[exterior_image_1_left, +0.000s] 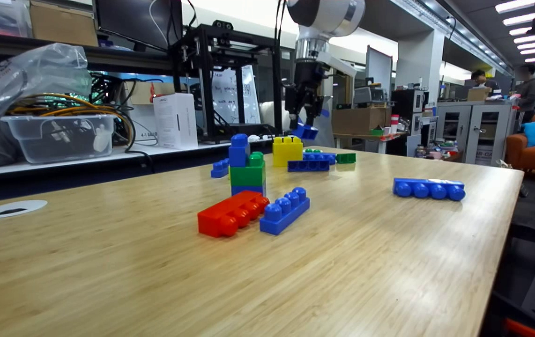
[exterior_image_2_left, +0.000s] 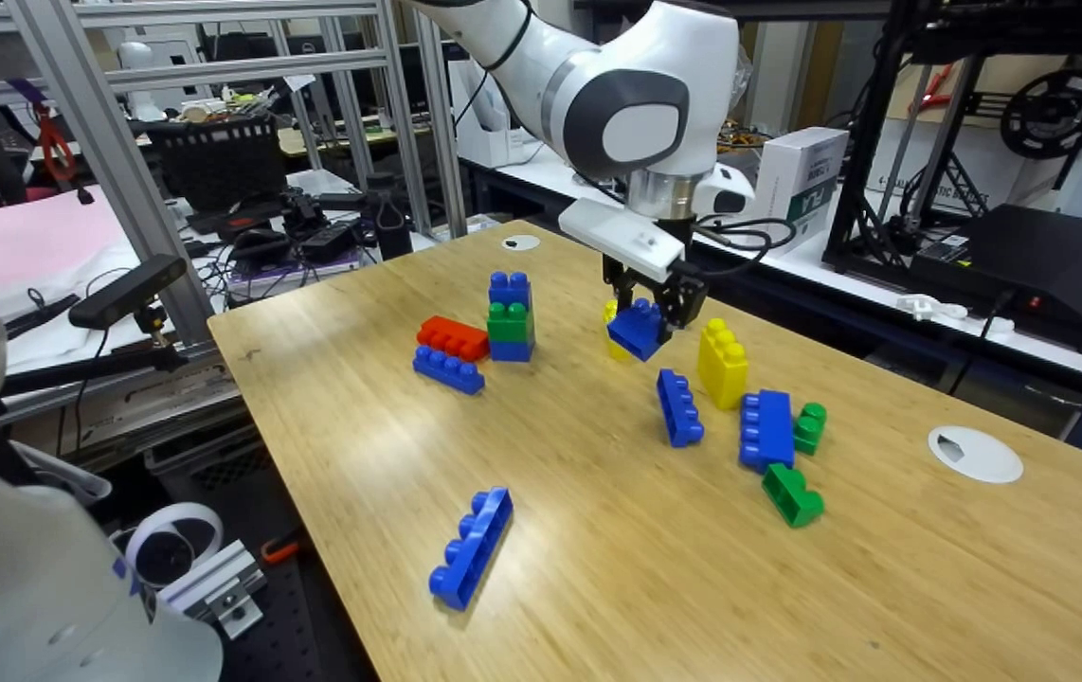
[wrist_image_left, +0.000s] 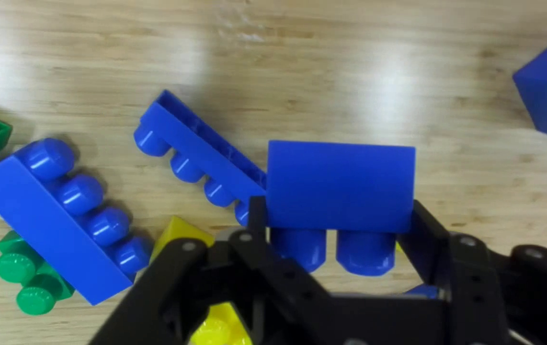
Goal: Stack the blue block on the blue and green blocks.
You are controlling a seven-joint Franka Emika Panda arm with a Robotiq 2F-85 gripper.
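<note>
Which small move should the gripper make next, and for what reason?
Probably carry the blue block sideways toward the blue and green stack, high enough to clear it: the gripper holds the block above the table, apart from the stack.

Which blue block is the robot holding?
The chunky blue block, held in the gripper above the table. The long blue blocks lie on the table, and the blue ones in the stack sit with green.
</note>
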